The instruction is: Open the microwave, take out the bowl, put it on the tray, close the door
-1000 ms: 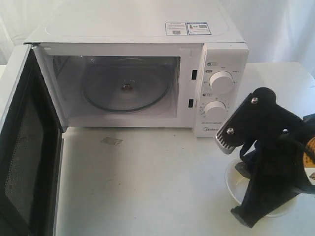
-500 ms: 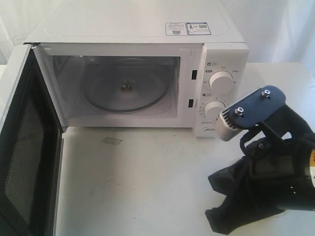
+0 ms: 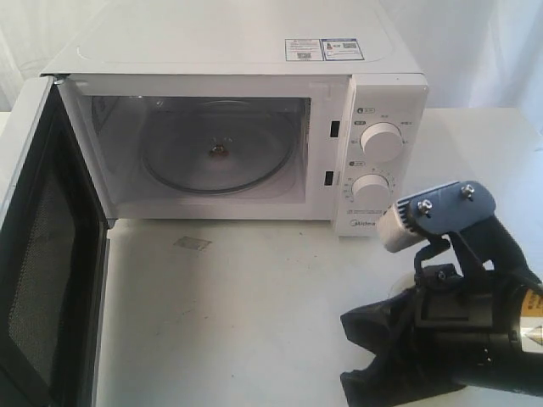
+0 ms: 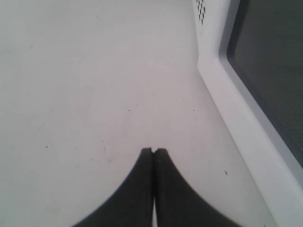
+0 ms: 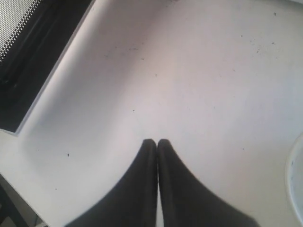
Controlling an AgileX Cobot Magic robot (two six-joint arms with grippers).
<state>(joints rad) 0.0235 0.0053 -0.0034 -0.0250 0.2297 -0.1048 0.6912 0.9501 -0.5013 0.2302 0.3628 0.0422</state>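
Microwave door [image 3: 51, 271] hangs wide open at left, just beside the left gripper [image 4: 154, 150], tips pressed together; right gripper [image 5: 157, 141], likewise closed, well apart.

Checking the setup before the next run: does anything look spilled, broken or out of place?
Nothing spilled or broken. The door hangs wide open, and the glass turntable inside the microwave is bare. One small greyish patch lies on the table; I cannot tell what it is.
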